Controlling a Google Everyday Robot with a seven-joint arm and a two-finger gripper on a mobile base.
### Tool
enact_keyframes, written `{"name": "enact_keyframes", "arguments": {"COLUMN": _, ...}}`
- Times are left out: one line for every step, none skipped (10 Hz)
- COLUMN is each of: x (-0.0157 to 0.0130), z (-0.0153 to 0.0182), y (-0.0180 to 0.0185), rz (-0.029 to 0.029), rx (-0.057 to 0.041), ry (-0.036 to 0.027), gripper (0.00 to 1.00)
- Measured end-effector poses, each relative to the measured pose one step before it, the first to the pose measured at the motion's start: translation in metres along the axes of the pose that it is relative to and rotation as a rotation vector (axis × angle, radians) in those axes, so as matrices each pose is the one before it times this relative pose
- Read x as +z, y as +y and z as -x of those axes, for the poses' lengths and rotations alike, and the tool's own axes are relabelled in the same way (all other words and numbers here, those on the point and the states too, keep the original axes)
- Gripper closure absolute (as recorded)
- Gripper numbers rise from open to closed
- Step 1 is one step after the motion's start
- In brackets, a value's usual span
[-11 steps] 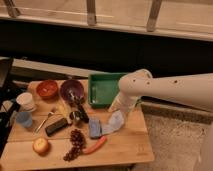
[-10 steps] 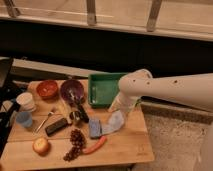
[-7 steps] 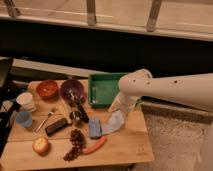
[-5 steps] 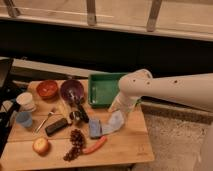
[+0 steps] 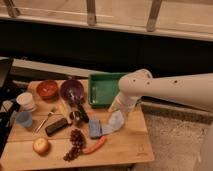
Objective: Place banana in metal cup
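Note:
The banana (image 5: 63,111) is small and pale yellow and lies on the wooden table (image 5: 125,145), just in front of the purple bowl. The metal cup (image 5: 76,117) is small, dark and shiny, and stands right beside the banana on its right. My gripper (image 5: 114,123) hangs from the white arm (image 5: 150,90) that reaches in from the right. It is well above the table, right of the cup and next to a blue sponge (image 5: 95,128). It holds nothing that I can see.
A red bowl (image 5: 47,89), a purple bowl (image 5: 71,90) with a dark utensil and a green tray (image 5: 105,89) stand at the back. A white cup (image 5: 26,101), a light-blue cup (image 5: 23,119), a fork (image 5: 45,120), a black block (image 5: 56,126), an apple (image 5: 40,145), grapes (image 5: 75,142) and a carrot (image 5: 94,145) lie left and front.

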Motion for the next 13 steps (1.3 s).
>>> {"name": "enact_keyframes", "arguments": {"x": 0.0, "z": 0.00008, "y": -0.00007, "rz": -0.00021, "rx": -0.0004, "ry": -0.00034, "gripper": 0.37}}
{"name": "enact_keyframes", "arguments": {"x": -0.00002, "z": -0.00002, "y": 0.00003, "rz": 0.00008, "rx": 0.00013, "ry": 0.0001, "gripper": 0.37}}
{"name": "enact_keyframes", "arguments": {"x": -0.00001, "z": -0.00007, "y": 0.00006, "rz": 0.00016, "rx": 0.0002, "ry": 0.0002, "gripper": 0.37}}
{"name": "enact_keyframes", "arguments": {"x": 0.00001, "z": 0.00009, "y": -0.00007, "rz": -0.00018, "rx": -0.00027, "ry": -0.00028, "gripper": 0.37}}
{"name": "enact_keyframes", "arguments": {"x": -0.00002, "z": 0.0, "y": 0.00003, "rz": 0.00002, "rx": -0.00002, "ry": -0.00002, "gripper": 0.37}}
{"name": "enact_keyframes", "arguments": {"x": -0.00115, "z": 0.00024, "y": 0.00044, "rz": 0.00142, "rx": 0.00013, "ry": -0.00168, "gripper": 0.37}}
{"name": "enact_keyframes", "arguments": {"x": 0.00029, "z": -0.00011, "y": -0.0002, "rz": -0.00058, "rx": -0.00006, "ry": 0.00049, "gripper": 0.37}}
{"name": "enact_keyframes", "arguments": {"x": -0.00001, "z": 0.00004, "y": -0.00015, "rz": -0.00016, "rx": -0.00019, "ry": -0.00025, "gripper": 0.37}}
{"name": "enact_keyframes", "arguments": {"x": -0.0004, "z": -0.00007, "y": 0.00045, "rz": -0.00019, "rx": -0.00129, "ry": -0.00186, "gripper": 0.37}}
{"name": "enact_keyframes", "arguments": {"x": -0.00184, "z": 0.0002, "y": 0.0026, "rz": 0.00604, "rx": -0.01511, "ry": -0.00724, "gripper": 0.37}}
{"name": "enact_keyframes", "arguments": {"x": -0.00339, "z": 0.0, "y": 0.00484, "rz": 0.00575, "rx": -0.02648, "ry": -0.00711, "gripper": 0.37}}
{"name": "enact_keyframes", "arguments": {"x": -0.00425, "z": -0.00031, "y": 0.01629, "rz": 0.01087, "rx": -0.05245, "ry": -0.01432, "gripper": 0.37}}
{"name": "enact_keyframes", "arguments": {"x": -0.00484, "z": 0.00098, "y": 0.01879, "rz": 0.0135, "rx": -0.04184, "ry": -0.01405, "gripper": 0.37}}
